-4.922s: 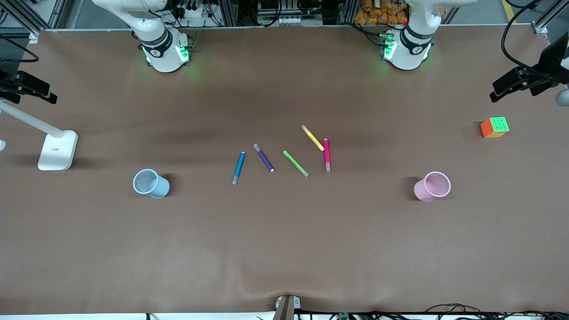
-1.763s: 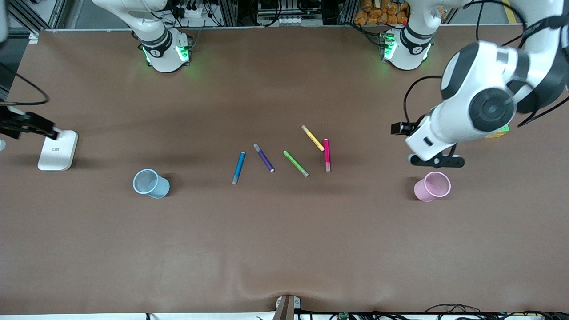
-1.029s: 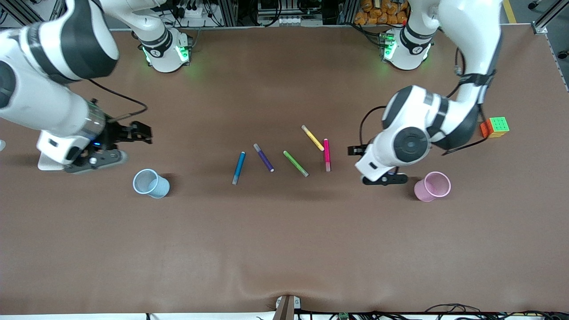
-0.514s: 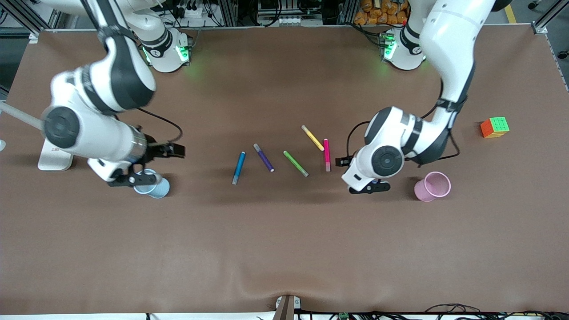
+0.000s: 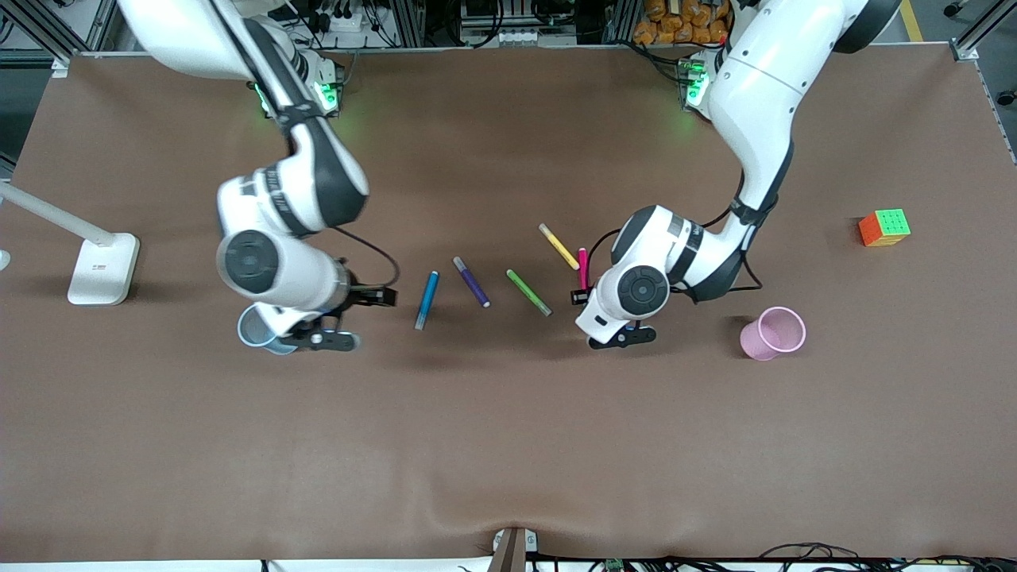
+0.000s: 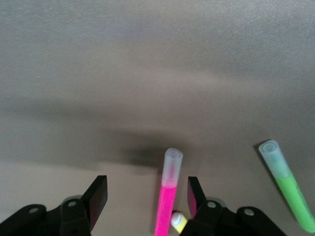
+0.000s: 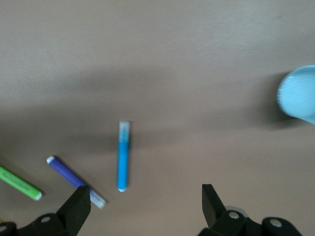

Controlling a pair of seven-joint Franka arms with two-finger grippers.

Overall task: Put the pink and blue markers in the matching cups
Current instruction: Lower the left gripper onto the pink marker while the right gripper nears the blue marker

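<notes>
While both arms have swung in from the table's ends, the left gripper (image 6: pixel 146 188) now straddles the pink marker (image 6: pixel 167 201) on the table, jaws apart, perhaps beginning to close. The right gripper (image 7: pixel 143 192) hangs wide open and empty beside the blue cup (image 7: pixel 298 93), with the blue marker (image 7: pixel 123 157) lying toward its three o'clock in the front view, so neither pickup is made yet.

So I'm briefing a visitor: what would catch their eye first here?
Probably the row of bright markers mid-table, with the left gripper open astride the pink marker. The right gripper hangs open between the blue marker and blue cup, and the pink cup stands toward the left arm's end.
</notes>
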